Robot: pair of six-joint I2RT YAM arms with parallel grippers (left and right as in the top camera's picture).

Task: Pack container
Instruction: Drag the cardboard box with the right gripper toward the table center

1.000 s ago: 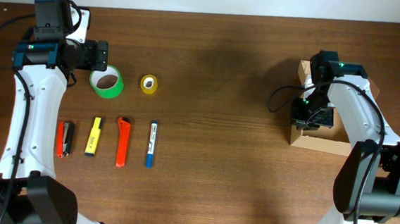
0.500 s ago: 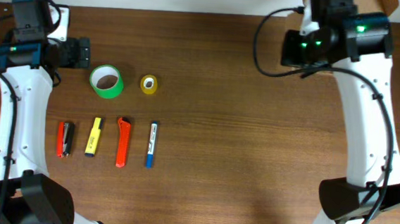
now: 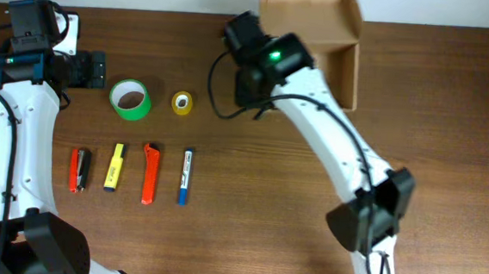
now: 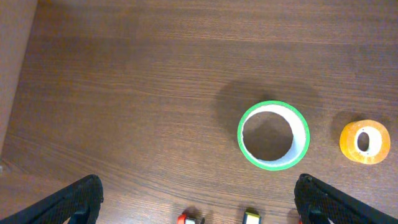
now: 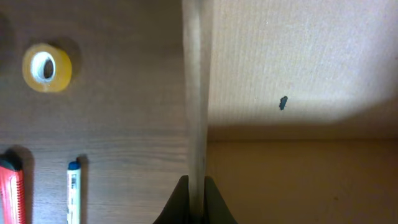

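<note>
Box (image 3: 340,66) is at the far edge of the worktop, just right of centre. Its flap (image 3: 310,8) is thrown open past that edge. I cannot tell whether the box rests on the wood or hangs above it.

Right gripper (image 5: 196,190) is pinched tight on the box's left wall. The part of the inside I can see is bare cardboard with one small dark speck (image 5: 283,102).

Left gripper (image 3: 102,69) hovers near the far left corner with its fingers (image 4: 78,199) spread wide, holding nothing. Just beside it lies a green tape roll (image 3: 131,100), then a smaller yellow tape roll (image 3: 182,103).

Toward the near edge is a row of four:
- red-and-black tool (image 3: 79,170)
- yellow marker (image 3: 115,166)
- orange cutter (image 3: 149,173)
- blue-and-white pen (image 3: 185,175), with barrel print too small for me to read
</note>
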